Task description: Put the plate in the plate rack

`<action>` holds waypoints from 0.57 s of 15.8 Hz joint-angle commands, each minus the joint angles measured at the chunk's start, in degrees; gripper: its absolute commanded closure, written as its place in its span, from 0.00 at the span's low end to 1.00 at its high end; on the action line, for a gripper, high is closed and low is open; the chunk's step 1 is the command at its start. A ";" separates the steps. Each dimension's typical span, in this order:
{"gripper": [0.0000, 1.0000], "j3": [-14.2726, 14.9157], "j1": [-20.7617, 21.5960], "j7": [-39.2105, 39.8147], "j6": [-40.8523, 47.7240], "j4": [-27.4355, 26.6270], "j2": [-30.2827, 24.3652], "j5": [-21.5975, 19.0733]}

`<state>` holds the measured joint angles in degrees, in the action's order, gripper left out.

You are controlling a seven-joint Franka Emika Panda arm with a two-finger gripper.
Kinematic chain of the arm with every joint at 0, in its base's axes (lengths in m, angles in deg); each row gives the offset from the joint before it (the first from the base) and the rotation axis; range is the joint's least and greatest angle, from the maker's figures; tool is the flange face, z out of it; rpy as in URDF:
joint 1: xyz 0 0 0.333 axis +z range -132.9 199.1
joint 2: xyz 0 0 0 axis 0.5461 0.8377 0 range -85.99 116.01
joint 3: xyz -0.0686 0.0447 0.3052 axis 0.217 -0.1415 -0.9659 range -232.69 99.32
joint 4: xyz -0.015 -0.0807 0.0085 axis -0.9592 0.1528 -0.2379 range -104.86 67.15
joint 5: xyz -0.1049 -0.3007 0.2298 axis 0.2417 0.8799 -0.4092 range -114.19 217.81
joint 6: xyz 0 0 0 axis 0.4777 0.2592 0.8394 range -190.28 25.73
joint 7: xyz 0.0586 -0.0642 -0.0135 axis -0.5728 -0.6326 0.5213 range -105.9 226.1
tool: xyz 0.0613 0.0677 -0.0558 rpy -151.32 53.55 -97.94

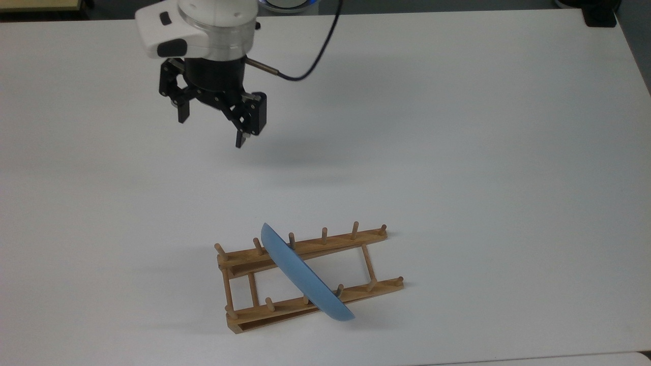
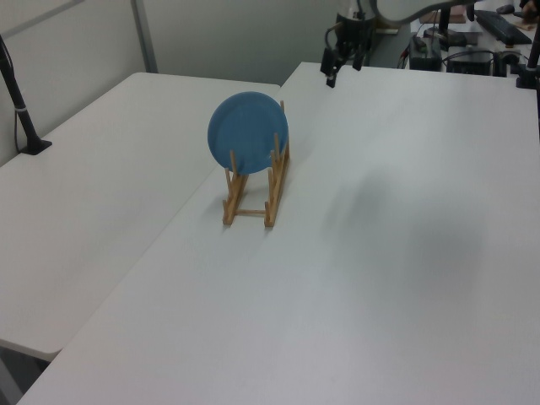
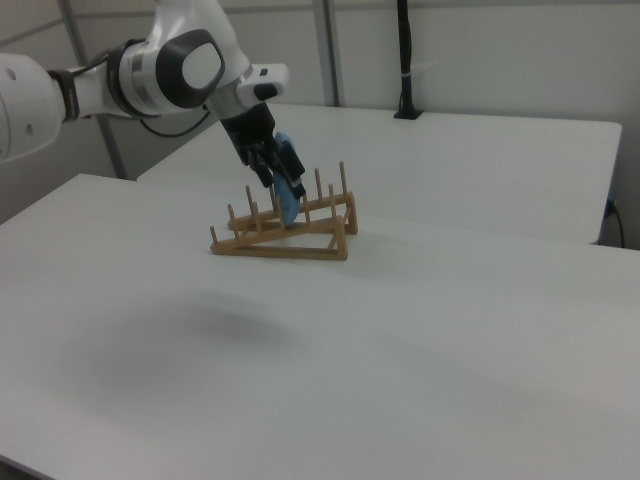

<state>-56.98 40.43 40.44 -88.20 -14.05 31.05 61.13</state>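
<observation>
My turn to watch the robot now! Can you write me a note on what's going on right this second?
Hand: open, empty, up in the air, apart from the rack.
Plate: standing on edge in the plate rack, slanted across both rails between the pegs.
Done: the plate is in the rack and let go.
Left: looks like nothing; maybe just check the plate sits steady.
</observation>
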 commanded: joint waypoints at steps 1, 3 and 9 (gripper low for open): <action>0.00 -0.83 -1.35 13.74 8.22 -1.55 -4.95 -3.51; 0.00 -0.83 -1.71 16.66 12.62 -1.55 -7.41 -3.78; 0.00 -0.83 -2.59 23.88 21.78 -3.74 -16.98 -4.66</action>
<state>-56.99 38.86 61.86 -68.69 -13.89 20.14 58.17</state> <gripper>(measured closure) 0.000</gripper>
